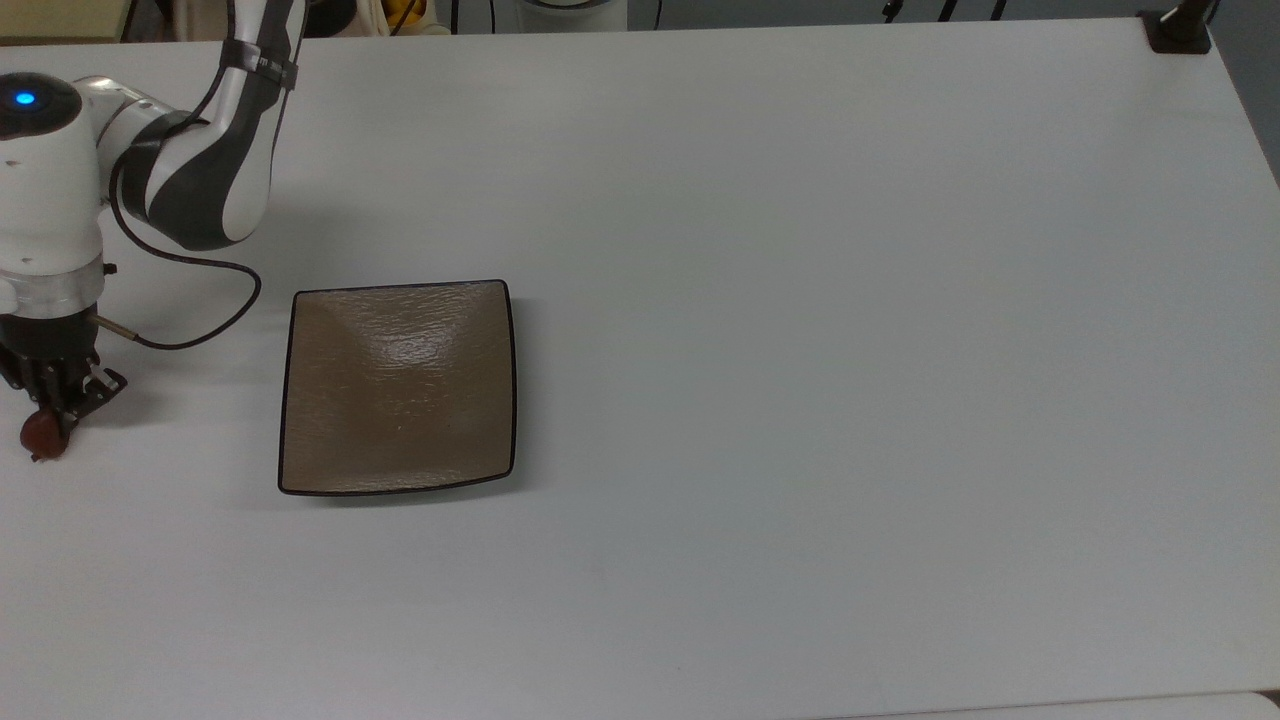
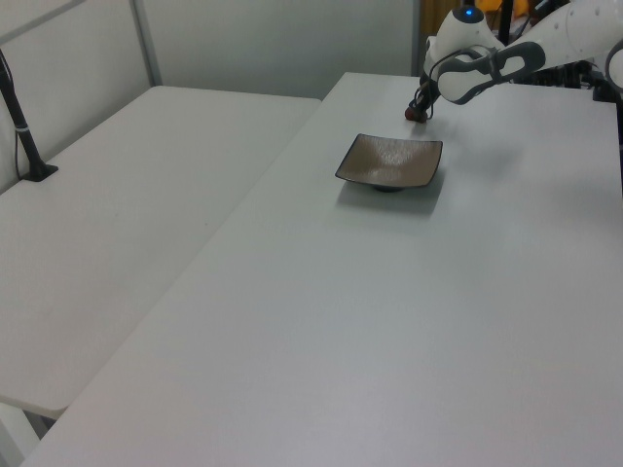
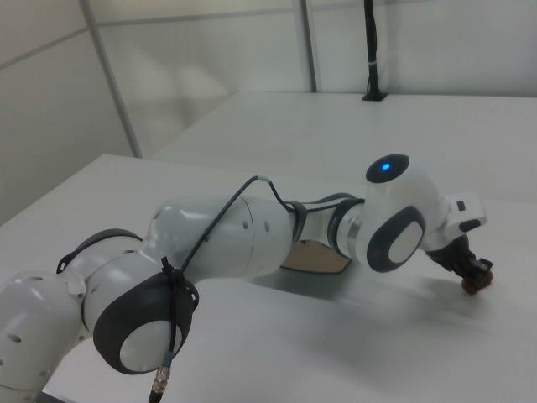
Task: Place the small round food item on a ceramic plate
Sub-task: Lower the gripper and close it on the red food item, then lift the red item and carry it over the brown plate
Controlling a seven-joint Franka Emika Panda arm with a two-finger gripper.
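The food item (image 1: 42, 434) is a small glossy reddish-brown lump at the top view's far left edge, low over the white table (image 1: 800, 300) or resting on it; which of the two cannot be told. The gripper (image 1: 52, 405) is closed on it: its dark fingers sit tight against the lump's upper side, with only the lower part showing below them. In the right view the item (image 3: 474, 283) peeks out red beneath the gripper (image 3: 468, 270), and in the left view it is a small dark spot (image 2: 417, 114) under the wrist. The plate (image 1: 398, 388), square, tan-brown and dark-rimmed, lies bare on the table to the top view's right of the item, well apart from it; the left view shows the plate (image 2: 389, 161) nearer the camera than the gripper (image 2: 419, 109). The arm's white links (image 1: 200, 150) and a looping black cable (image 1: 200, 300) lie between the wrist and the plate's far corner. Judged from this, the grasp step looks complete and the carry has not begun. The next move calls for lifting the item high enough to pass the plate's raised rim, travelling across to the plate's middle, lowering gently and only then opening, since a rounded lump may roll on the glossy, curved surface.
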